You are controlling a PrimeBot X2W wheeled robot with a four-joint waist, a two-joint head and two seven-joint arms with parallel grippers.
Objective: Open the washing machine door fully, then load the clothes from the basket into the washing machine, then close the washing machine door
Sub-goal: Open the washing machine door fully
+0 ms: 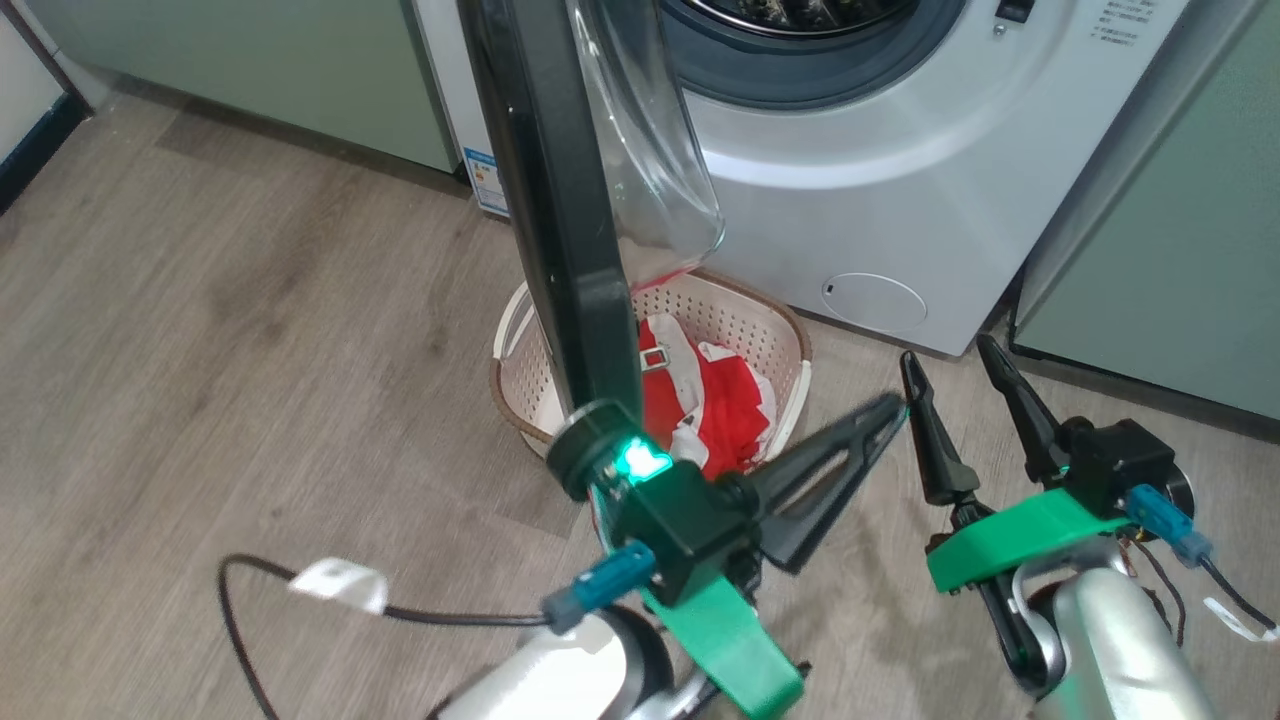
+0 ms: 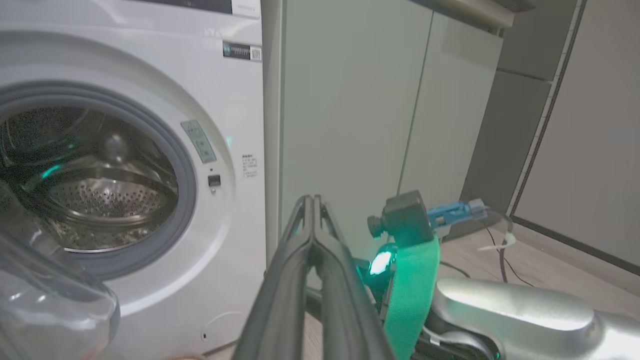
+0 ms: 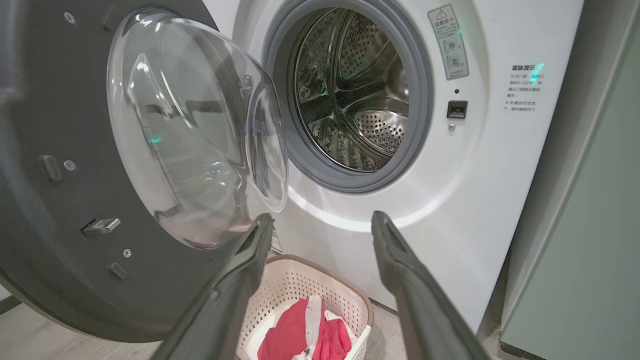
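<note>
Resting beside left pincer (image 1: pixel 893 408): basket (image 1: pixel 745 322)

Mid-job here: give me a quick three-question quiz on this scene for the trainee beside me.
1. True or false: the washing machine door stands open.
2. Where do the red and white clothes lie? A) in the steel drum B) in the basket C) on the wooden floor
3. Fill in: the ___ gripper's fingers stand apart; the other's are pressed together.
Key: 1 true. 2 B. 3 right: the right gripper is open, the left gripper is shut and holds nothing.
</note>
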